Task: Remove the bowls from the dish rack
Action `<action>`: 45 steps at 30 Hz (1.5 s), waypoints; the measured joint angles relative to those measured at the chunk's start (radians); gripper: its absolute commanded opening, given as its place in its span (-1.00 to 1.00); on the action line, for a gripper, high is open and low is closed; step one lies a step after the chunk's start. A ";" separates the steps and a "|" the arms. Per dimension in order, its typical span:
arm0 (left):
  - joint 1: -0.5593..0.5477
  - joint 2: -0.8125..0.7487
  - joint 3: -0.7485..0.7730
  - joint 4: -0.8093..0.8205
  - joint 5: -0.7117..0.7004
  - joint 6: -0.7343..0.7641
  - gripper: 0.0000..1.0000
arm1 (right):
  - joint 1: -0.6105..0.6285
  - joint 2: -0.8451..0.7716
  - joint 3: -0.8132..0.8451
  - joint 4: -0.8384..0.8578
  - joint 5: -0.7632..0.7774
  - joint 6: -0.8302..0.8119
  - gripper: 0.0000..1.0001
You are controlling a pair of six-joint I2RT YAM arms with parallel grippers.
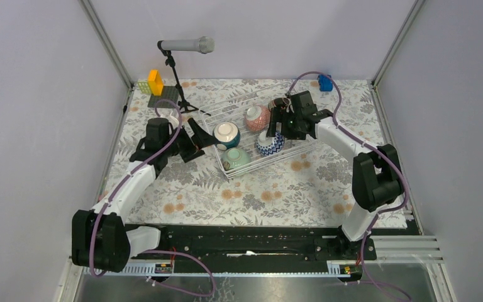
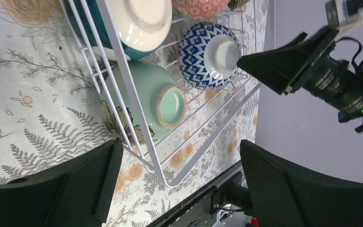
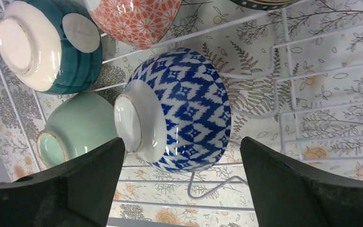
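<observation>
The white wire dish rack (image 1: 277,157) lies mid-table and holds several bowls on their sides. The teal bowl (image 1: 226,133), pale green bowl (image 1: 236,157), pink bowl (image 1: 257,117) and blue-white zigzag bowl (image 1: 270,144) all show. My right gripper (image 3: 182,184) is open just above the zigzag bowl (image 3: 179,109), one finger on each side and not touching it. My left gripper (image 2: 179,184) is open and empty just off the rack's left side, beside the teal bowl. A dark bowl's rim (image 3: 260,2) peeks in at the far end; the rest of it is hidden.
A microphone (image 1: 185,45) on a black stand is at the back left, next to yellow and green blocks (image 1: 154,83). A blue block (image 1: 325,82) lies at the back right. Grey walls close in the floral tablecloth on three sides.
</observation>
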 measured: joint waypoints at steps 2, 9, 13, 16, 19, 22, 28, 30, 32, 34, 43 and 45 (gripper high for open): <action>-0.014 -0.006 -0.013 0.012 0.000 0.000 0.97 | -0.001 0.018 0.010 0.003 -0.014 0.000 0.99; -0.036 -0.017 -0.052 0.049 0.002 0.014 0.97 | -0.002 0.057 0.044 0.002 -0.036 -0.002 0.99; -0.040 -0.017 -0.068 0.061 0.010 0.021 0.97 | -0.002 0.086 0.074 -0.002 -0.039 -0.003 0.99; -0.042 -0.017 -0.068 0.075 0.016 0.026 0.98 | -0.002 0.095 0.075 -0.006 -0.046 0.000 0.97; -0.043 -0.017 -0.068 0.081 0.021 0.026 0.97 | -0.002 0.101 0.077 -0.011 -0.048 0.007 0.85; -0.044 -0.017 -0.068 0.081 0.022 0.025 0.97 | -0.002 0.101 0.079 -0.014 -0.047 0.012 0.68; -0.044 -0.014 -0.067 0.082 0.030 0.019 0.97 | -0.008 0.099 0.080 -0.017 -0.063 0.020 0.40; -0.044 -0.013 -0.066 0.082 0.031 0.018 0.98 | -0.009 0.095 0.080 -0.023 -0.075 0.023 0.33; -0.044 -0.013 -0.064 0.082 0.033 0.018 0.97 | -0.009 0.090 0.080 -0.025 -0.092 0.024 0.32; -0.044 -0.013 -0.063 0.082 0.035 0.017 0.97 | -0.009 0.084 0.080 -0.024 -0.105 0.027 0.31; -0.044 -0.013 -0.035 0.081 0.051 0.013 0.97 | -0.009 0.033 0.083 -0.028 -0.124 0.036 0.28; -0.044 -0.013 -0.023 0.080 0.058 0.009 0.98 | -0.009 0.016 0.089 -0.027 -0.124 0.040 0.27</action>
